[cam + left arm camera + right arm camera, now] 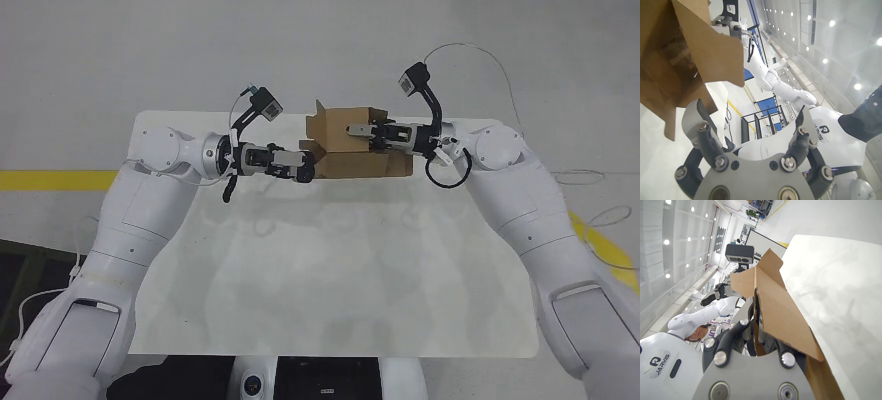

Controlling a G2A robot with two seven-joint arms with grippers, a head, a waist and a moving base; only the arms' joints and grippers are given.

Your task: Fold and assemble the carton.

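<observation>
No legible print stands on the carton (348, 163).

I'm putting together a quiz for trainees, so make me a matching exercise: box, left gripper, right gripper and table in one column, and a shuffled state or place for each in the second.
Column one:
1. box
2. left gripper
3. right gripper
4. table

Column two:
A. open, holding nothing, beside the open end of the cardboard
B. white, with the cardboard held up above it
C. brown, flaps unfolded, near the far side of the white surface
D. shut on a cardboard wall

Pairs: 1-C; 2-A; 3-D; 4-B
</observation>
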